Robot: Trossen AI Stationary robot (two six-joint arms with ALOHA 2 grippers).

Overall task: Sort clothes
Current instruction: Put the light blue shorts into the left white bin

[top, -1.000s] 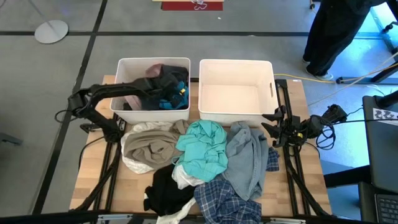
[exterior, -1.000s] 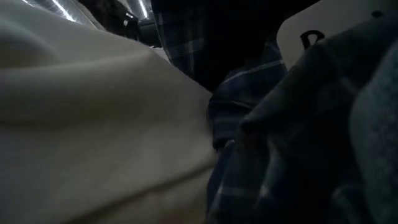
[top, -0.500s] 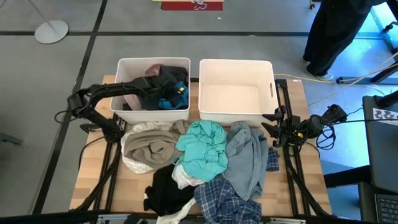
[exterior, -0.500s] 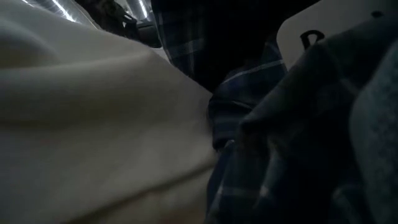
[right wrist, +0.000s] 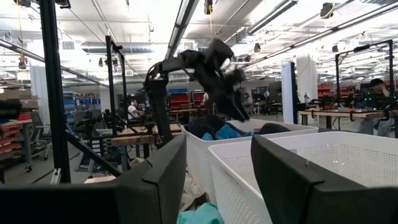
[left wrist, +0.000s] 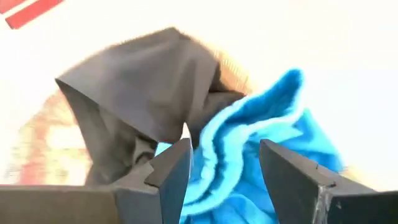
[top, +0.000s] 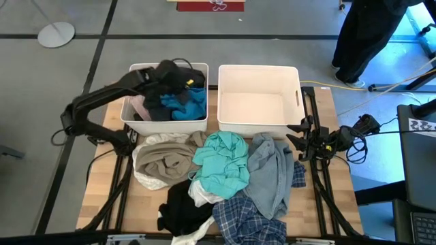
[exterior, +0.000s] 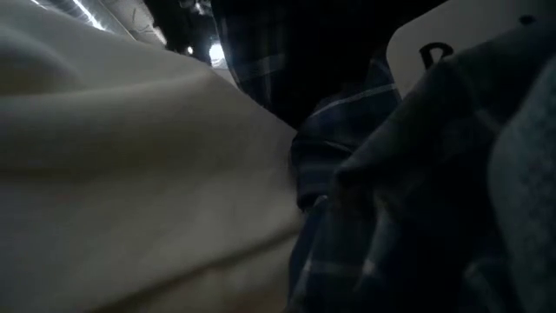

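Bright blue fabric [left wrist: 249, 155] fills the left wrist view, lying under and between the parted fingers of the left gripper [left wrist: 224, 168], with a dark grey garment [left wrist: 143, 93] bunched just behind it; nothing is pinched between the fingers, so the jaws stand open and empty. In the high view the left gripper [top: 170, 71] hangs over the left bin [top: 133, 116], which holds a heap of dark, pink and blue pieces; judged from this, dark and strongly coloured clothes are being collected there, and the gripper is raised above the heap so that the cloth drops free of it. The right bin [top: 259, 126] beside it shows only its bare floor, presumably kept for the other sort.

The right gripper [right wrist: 217, 180] waits at the table's right edge, fingers apart with nothing between them, looking across at the two bins; it is parked clear so the left arm can work.

The unsorted clothes lie on the table in front of the bins, well apart from both grippers: a beige garment [top: 160, 160], a teal one [top: 221, 163], light blue denim [top: 269, 173], blue plaid [top: 245, 218] and a black piece [top: 184, 207] nearest the front edge. The low view is blocked by pale cloth [exterior: 130, 174] and plaid pressed close to it.
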